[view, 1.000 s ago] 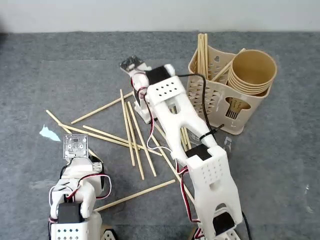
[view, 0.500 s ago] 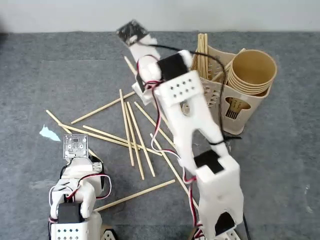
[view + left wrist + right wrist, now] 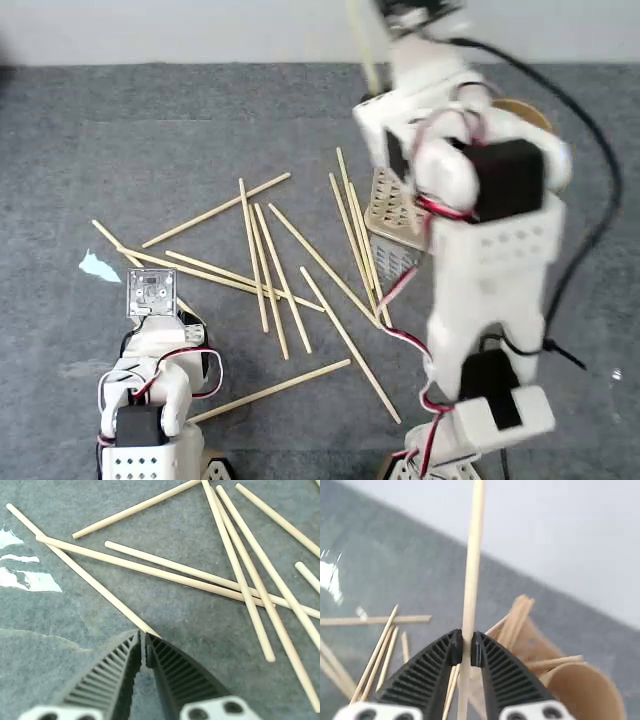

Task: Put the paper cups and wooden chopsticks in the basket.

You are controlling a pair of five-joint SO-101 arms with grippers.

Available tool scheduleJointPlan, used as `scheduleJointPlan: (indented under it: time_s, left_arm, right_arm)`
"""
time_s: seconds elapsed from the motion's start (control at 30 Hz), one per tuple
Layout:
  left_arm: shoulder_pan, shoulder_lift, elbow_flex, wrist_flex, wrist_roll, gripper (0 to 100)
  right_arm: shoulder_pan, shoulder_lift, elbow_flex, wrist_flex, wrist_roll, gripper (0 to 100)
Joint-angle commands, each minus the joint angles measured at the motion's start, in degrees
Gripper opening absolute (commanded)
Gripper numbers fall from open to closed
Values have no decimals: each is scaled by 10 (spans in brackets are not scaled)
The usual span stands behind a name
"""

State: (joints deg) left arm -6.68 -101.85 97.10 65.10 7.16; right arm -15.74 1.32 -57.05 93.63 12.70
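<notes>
My right gripper (image 3: 466, 649) is shut on one wooden chopstick (image 3: 472, 575), holding it upright above the beige basket (image 3: 530, 645). In the high view that chopstick (image 3: 366, 45) sticks up beside the raised right arm (image 3: 470, 190), which covers most of the basket (image 3: 392, 225). A stack of paper cups (image 3: 585, 692) sits in the basket along with several chopsticks (image 3: 512, 617). Several loose chopsticks (image 3: 262, 265) lie scattered on the grey mat. My left gripper (image 3: 145, 652) is shut and empty, low over the mat, its tip touching a chopstick (image 3: 85, 577).
A small scrap of pale blue tape (image 3: 98, 266) lies on the mat at the left. The left arm (image 3: 150, 400) sits at the front left corner. A white wall runs behind the table.
The right arm has lifted from the chopstick pile and swung right and back to above the basket, carrying one chopstick upright. The left arm has not moved.
</notes>
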Motion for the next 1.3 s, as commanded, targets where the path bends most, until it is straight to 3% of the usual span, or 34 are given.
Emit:
scheduleJointPlan:
  time_s: [0.0,0.4,0.73,1.27]
  left_arm:
    - [1,2,-5,-11,-4,15]
    - [1,2,-5,-11,-3,15]
    - [1,2,-5,-11,-3,15]
    - [0,2,-5,-11,-3,15]
  right_arm:
    - [17,-44,-25,-44,4,9]
    - [78,-4,-24,-200,-101,9]
    - [103,31,-24,-243,-153,8]
    - [90,-39,-24,-58,-163,8]
